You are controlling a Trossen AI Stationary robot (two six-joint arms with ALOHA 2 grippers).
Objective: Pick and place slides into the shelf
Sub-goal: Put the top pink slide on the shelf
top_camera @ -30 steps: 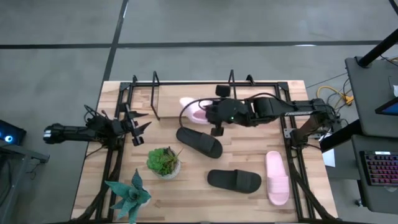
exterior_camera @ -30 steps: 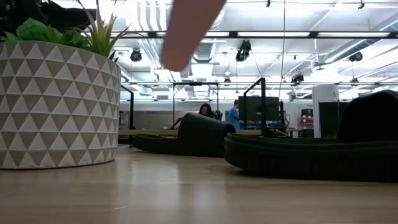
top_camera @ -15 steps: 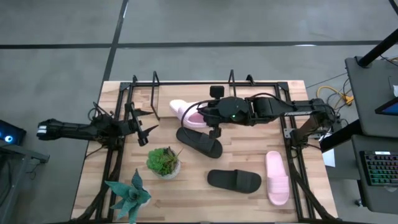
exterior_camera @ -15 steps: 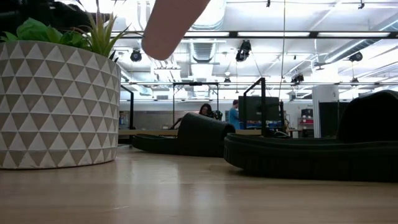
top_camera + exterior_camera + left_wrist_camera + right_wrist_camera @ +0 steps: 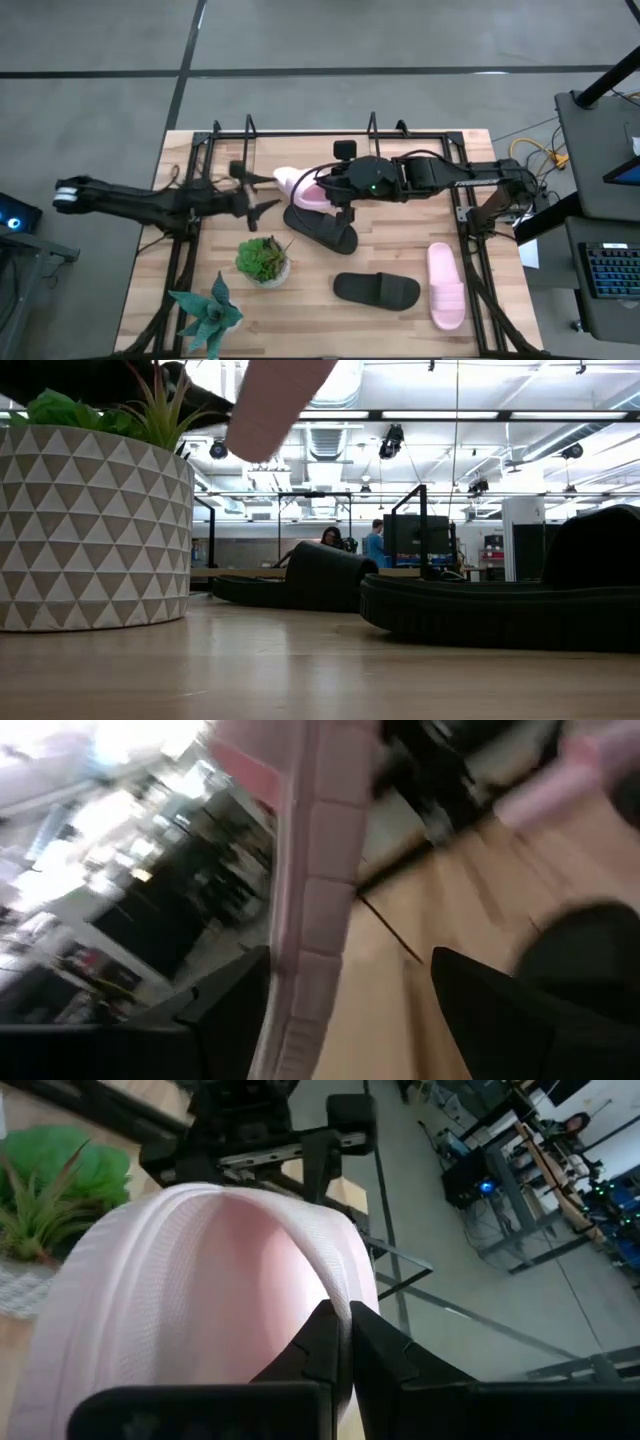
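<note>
One pale pink slide point(image 5: 298, 185) hangs in the air over the table's far middle, carried by my right gripper point(image 5: 327, 190), which is shut on it. In the low view it shows as a pink shape point(image 5: 275, 400) well above the table. My left gripper point(image 5: 262, 190) is open at the slide's free end, with its fingers on either side of the sole's edge point(image 5: 320, 870); I cannot tell if they touch. A black slide point(image 5: 320, 228) lies on its sole just below. Another black slide point(image 5: 377, 290) and the second pink one point(image 5: 446, 285) lie near the right front. The wire shelf point(image 5: 248, 155) stands at the far edge. My right gripper pinches the pink slide's wide strap at its arched edge point(image 5: 330, 1270) between its two fingers point(image 5: 322, 1342). It comes level from the table's right side. The slide is lifted clear of the table, and its free end points toward the left arm.
A green plant in a patterned pot point(image 5: 263, 260) and a spiky plant point(image 5: 205, 312) stand near the left front. In the low view the pot point(image 5: 90, 530) fills the left side. Black arm-mount frames point(image 5: 190, 230) run along both sides. People show far off in the room.
My right gripper has carried the pink slide a little toward the table's left, still lifted. My left arm has reached toward the table's right, bringing its open gripper up to the slide's free end.
</note>
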